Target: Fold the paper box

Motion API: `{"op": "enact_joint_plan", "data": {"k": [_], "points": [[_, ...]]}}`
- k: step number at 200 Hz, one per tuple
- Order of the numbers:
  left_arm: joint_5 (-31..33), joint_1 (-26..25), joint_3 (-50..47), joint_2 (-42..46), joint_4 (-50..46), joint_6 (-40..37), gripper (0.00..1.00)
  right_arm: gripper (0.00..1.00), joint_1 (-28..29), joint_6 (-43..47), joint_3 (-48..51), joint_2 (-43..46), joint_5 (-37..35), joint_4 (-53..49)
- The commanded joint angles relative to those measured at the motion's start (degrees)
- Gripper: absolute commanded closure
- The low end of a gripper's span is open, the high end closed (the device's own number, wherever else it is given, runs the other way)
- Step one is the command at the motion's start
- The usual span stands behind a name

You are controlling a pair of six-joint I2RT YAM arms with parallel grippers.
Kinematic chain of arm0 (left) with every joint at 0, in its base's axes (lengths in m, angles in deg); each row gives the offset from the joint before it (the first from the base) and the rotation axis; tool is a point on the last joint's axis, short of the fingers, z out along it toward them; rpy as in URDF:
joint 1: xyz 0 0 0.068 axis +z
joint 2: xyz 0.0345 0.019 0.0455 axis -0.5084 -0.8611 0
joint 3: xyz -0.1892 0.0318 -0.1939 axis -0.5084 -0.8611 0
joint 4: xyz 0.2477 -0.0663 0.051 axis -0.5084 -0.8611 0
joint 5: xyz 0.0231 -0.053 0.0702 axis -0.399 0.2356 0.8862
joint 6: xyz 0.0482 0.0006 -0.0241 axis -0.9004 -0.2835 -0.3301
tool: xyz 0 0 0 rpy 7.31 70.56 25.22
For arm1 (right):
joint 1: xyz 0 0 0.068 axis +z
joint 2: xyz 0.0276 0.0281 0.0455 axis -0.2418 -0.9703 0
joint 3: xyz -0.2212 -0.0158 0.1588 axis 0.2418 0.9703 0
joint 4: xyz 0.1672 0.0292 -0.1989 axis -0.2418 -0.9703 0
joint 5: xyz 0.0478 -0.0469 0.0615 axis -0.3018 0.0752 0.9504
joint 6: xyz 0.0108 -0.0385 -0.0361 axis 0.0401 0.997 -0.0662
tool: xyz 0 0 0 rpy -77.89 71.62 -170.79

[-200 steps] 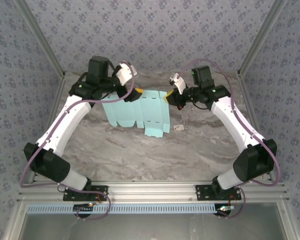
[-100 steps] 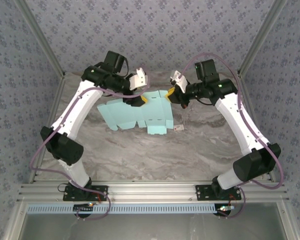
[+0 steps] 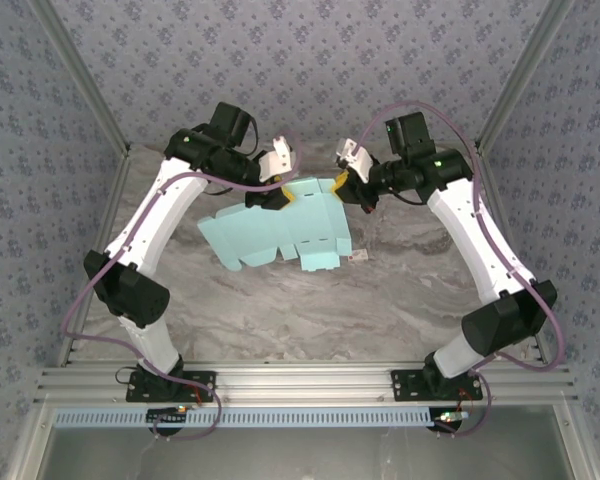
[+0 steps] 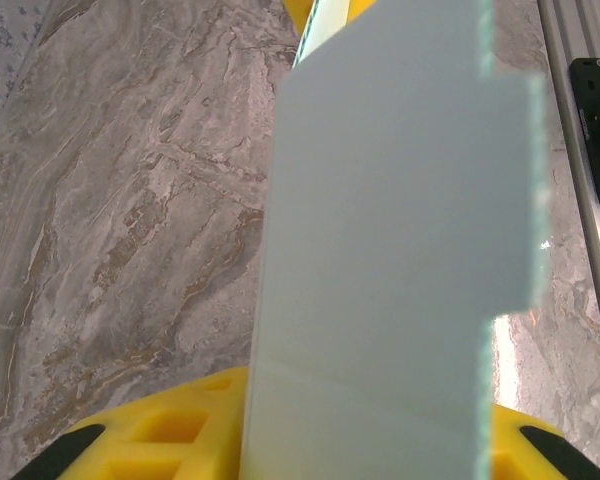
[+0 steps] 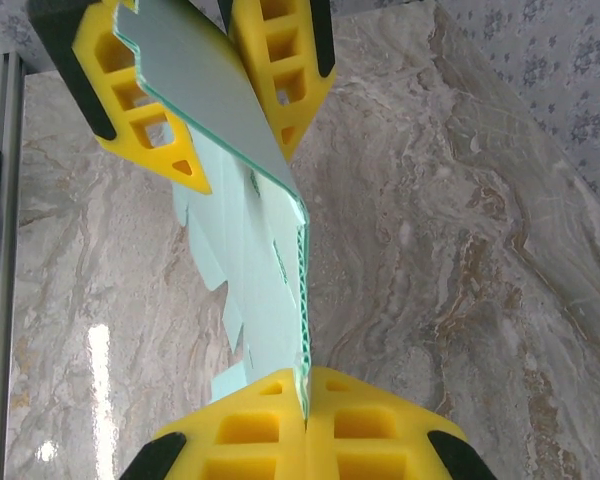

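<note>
Stretched between two robot arms above the far half of a grey marbled tabletop [image 3: 280,310]: a pale cyan, thin-card paper box [image 3: 280,235], still an unfolded die-cut sheet with flaps, slits and crease lines. Held along its far edge and sloping down toward the near side, its widest flaps out to the left. Contact between the lowest flaps and the table impossible to judge.

At the sheet's far right corner, the right gripper [image 3: 342,186] [image 5: 305,405], with yellow, cut-out fingertips pressed together on the card's fluted edge, as seen from the right wrist. Further left along the same far edge, the left gripper [image 3: 287,196] [image 5: 242,160], with one yellow finger to each face of the card. Squeezing the card or merely bracketing it: cannot tell.

From the left wrist, the paper box [image 4: 390,250] running up the middle of the view, notched on its right side, with marble beneath. On the table just beside the sheet's near right corner, a tiny white tag [image 3: 358,257], its marks too small to read.
</note>
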Motion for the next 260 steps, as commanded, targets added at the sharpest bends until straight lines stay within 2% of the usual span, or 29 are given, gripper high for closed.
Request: {"op": "enact_joint_plan", "data": {"k": [1, 22, 34, 73, 84, 106, 141, 149, 172, 194, 212, 260], "points": [[-1.76, -0.12, 0.17, 2.25, -1.35, 0.24, 0.66, 1.00, 0.55, 0.97, -2.60, -0.72, -0.60, -1.97], [-1.74, 0.24, -1.15, 3.15, -0.14, 0.32, 0.65, 1.00, 0.67, 1.20, -2.71, -1.04, -0.86, -2.48], [-1.71, 0.43, -1.67, 3.42, 0.17, 0.29, 0.68, 1.00, 0.65, 1.24, -2.71, -1.16, -0.86, -2.63], [-1.86, 1.25, -1.73, 3.21, 0.16, 1.73, 0.90, 0.99, 0.55, 0.76, -2.88, -1.31, -0.96, -2.64], [-1.94, 1.30, -1.73, 3.49, 0.77, 3.58, 0.95, 0.89, 0.36, -0.10, -3.23, -1.28, -0.29, -2.61], [-5.25, 2.13, -2.24, 4.44, 1.86, 8.01, 1.00, 0.60, -1.94, -1.73, -0.98, 0.40, 4.18, -0.32], [-14.12, 5.51, -8.67, 8.61, 8.64, 14.91, 1.00, 0.35, -6.62, -4.19, 12.28, 6.91, 13.14, 12.90], [-17.10, 6.41, -9.98, 9.42, 10.43, 16.10, 1.00, 0.33, -6.96, -3.92, 14.42, 7.73, 14.40, 15.05], [-25.34, 8.97, -11.66, 10.60, 13.22, 18.58, 1.00, 0.33, -8.16, -4.66, 17.86, 8.29, 19.29, 20.44], [-28.58, 10.26, -11.49, 10.63, 14.19, 20.37, 1.00, 0.36, -8.32, -5.07, 19.32, 8.19, 21.25, 22.81], [-28.87, 10.45, -11.66, 10.81, 14.32, 20.85, 1.00, 0.43, -8.66, -5.82, 19.61, 7.97, 22.02, 24.23], [-28.50, 10.54, -12.18, 10.92, 14.40, 21.31, 1.00, 0.70, -9.04, -7.52, 18.83, 7.97, 24.25, 26.66]]}}
